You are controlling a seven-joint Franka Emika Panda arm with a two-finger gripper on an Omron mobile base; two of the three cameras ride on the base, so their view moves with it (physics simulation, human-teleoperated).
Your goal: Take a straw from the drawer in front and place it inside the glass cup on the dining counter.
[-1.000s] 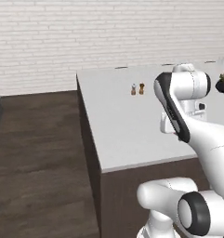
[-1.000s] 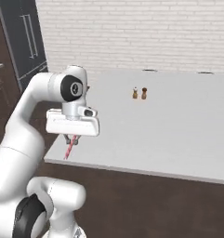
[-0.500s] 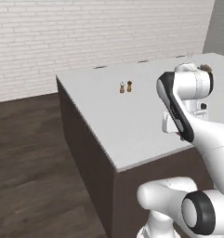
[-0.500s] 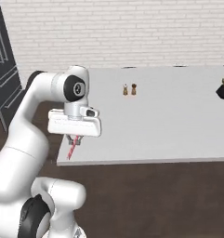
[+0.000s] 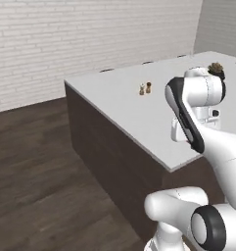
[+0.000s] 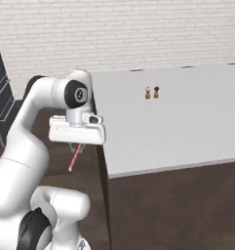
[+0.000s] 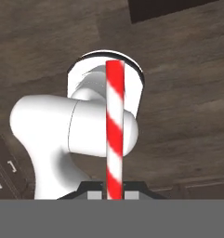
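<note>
Item: thin red-and-white candy-striped drinking straw, pinched between the pressed-together fingers of the dark two-finger gripper; seen from the right base camera, it hangs slanting down from the gripper, beside the near left corner of the bench and above the dark wooden floor.

Item: large rectangular white-grey-topped bench with dark brown base.

Item: two small brown shakers, side by side, well apart from the gripper.

Item: white brick wall, behind.
</note>
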